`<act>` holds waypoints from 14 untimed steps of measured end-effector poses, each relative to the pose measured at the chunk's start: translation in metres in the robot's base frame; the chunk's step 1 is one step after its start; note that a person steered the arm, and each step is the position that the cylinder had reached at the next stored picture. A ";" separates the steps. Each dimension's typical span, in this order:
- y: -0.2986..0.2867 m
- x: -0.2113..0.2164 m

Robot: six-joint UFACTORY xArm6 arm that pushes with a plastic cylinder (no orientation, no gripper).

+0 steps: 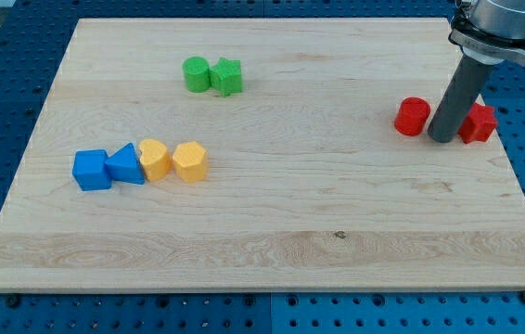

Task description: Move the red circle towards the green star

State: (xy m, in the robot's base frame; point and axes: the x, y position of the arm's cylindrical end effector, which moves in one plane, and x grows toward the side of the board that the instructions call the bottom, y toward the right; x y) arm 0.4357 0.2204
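Tip: my tip [442,139] is set on the bench [272,250] at the view's right, between two red blocks.
Red circle [412,116]: just left of the tip, nearly touching.
Red block [479,122]: partly hidden behind the rod.
Green star [227,76]: well apart, upper left, touching a green circle [196,73].
Claw: none is fitted; nothing is grasped.

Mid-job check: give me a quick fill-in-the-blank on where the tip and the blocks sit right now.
1. My tip stands between two blocks that are both ____ in colour.
2. The red circle lies on the view's ____ side of my tip.
3. The green star touches a green ____ on its left.
4. The two yellow blocks sit right of two ____ blocks.

Missing words: red; left; circle; blue
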 end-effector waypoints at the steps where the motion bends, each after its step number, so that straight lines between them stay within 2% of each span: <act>1: 0.000 0.000; 7: -0.017 -0.005; 10: -0.016 -0.045; 14: -0.020 -0.063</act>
State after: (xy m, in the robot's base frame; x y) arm 0.3727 0.2006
